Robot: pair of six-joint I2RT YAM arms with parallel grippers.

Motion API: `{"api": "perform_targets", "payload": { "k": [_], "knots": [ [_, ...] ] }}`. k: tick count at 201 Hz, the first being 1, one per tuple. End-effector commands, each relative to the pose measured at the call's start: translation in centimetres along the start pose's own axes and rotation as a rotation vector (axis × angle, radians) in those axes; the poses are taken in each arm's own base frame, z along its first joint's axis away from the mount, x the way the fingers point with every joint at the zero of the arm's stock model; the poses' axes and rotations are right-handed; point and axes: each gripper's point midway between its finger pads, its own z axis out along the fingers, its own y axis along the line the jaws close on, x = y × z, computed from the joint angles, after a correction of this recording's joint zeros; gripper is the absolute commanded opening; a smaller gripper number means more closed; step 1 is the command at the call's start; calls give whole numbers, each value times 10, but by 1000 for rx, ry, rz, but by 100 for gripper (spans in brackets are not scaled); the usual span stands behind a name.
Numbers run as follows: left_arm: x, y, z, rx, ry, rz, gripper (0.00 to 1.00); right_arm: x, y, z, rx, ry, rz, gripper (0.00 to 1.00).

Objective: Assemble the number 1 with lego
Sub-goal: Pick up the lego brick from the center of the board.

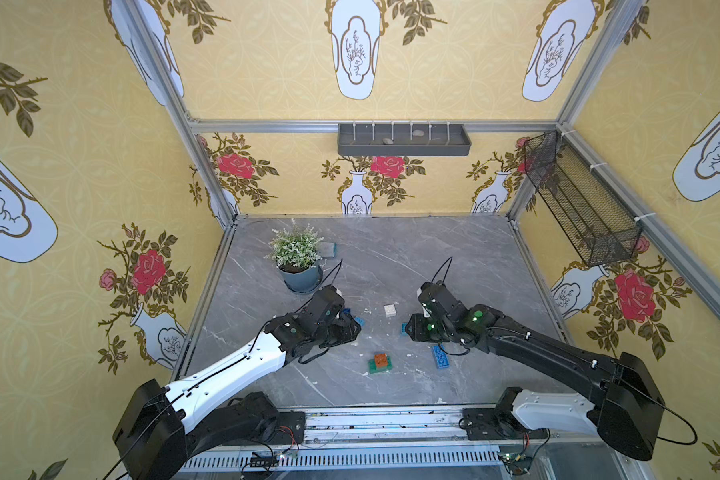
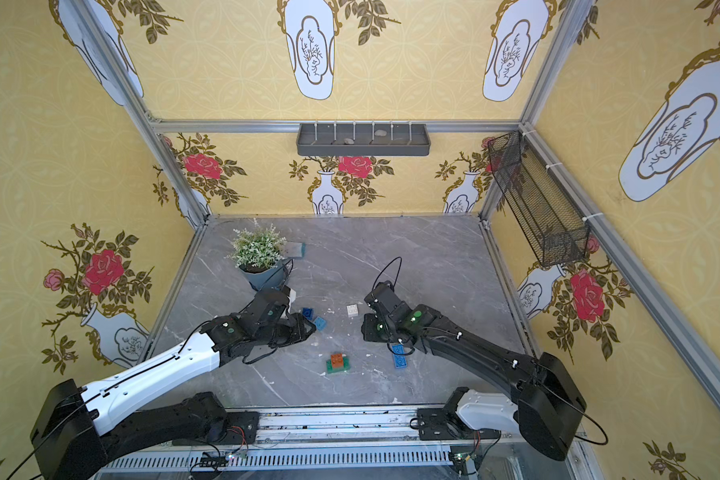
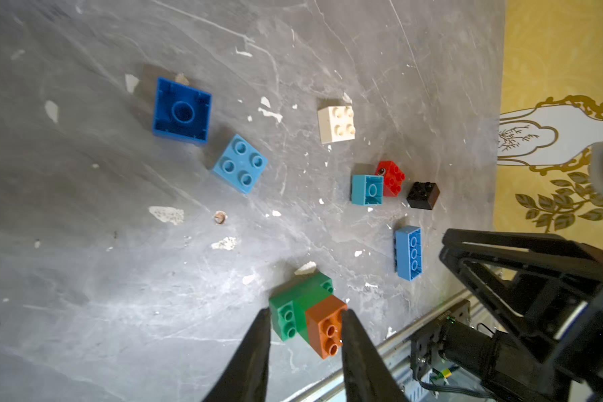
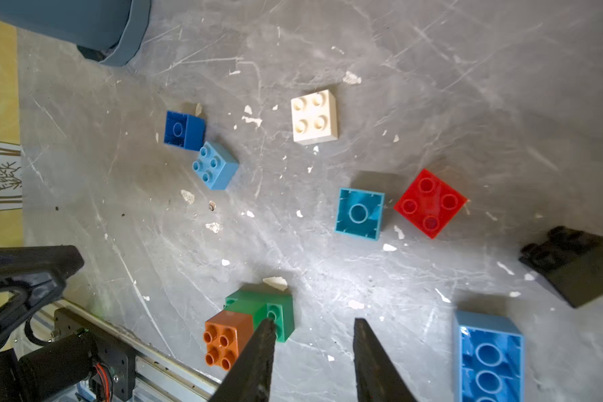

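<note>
Both pincers are empty. The left pincer [image 3: 305, 313] has its jaws spread, and so does the right pincer [image 4: 314, 322]; each hangs over the scattered lego on the desk [image 1: 391, 257]. The start of the number is an orange-brown brick [image 3: 325, 327] stacked on a green brick [image 3: 298, 301]. It lies toward the desk's front edge, about midway between the side edges.

I judge the step in hand to be fetching the next piece. I'd take the light blue brick [image 3: 240, 163] with the left arm, since it sits studs up. The dark blue brick [image 3: 181, 110] just beside it is upturned and would need flipping. The light blue one lies skewed, so I'd turn the wrist until the jaws face two flat sides, then drop straight down and close low on the walls. For the press-on, I'd pin the green brick with the right pincer, or the stack may skid on the smooth desk.
</note>
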Motion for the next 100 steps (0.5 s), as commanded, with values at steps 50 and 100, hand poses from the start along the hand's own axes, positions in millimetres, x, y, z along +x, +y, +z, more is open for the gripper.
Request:
{"api": "perform_targets", "payload": {
  "k": [50, 100],
  "knots": [
    [-8, 19, 31, -283, 169, 229, 61, -19, -11, 2, 4, 9, -5, 40],
    [-17, 17, 56, -359, 270, 392, 63, -21, -16, 6, 1, 11, 31, 40]
  ]
}}
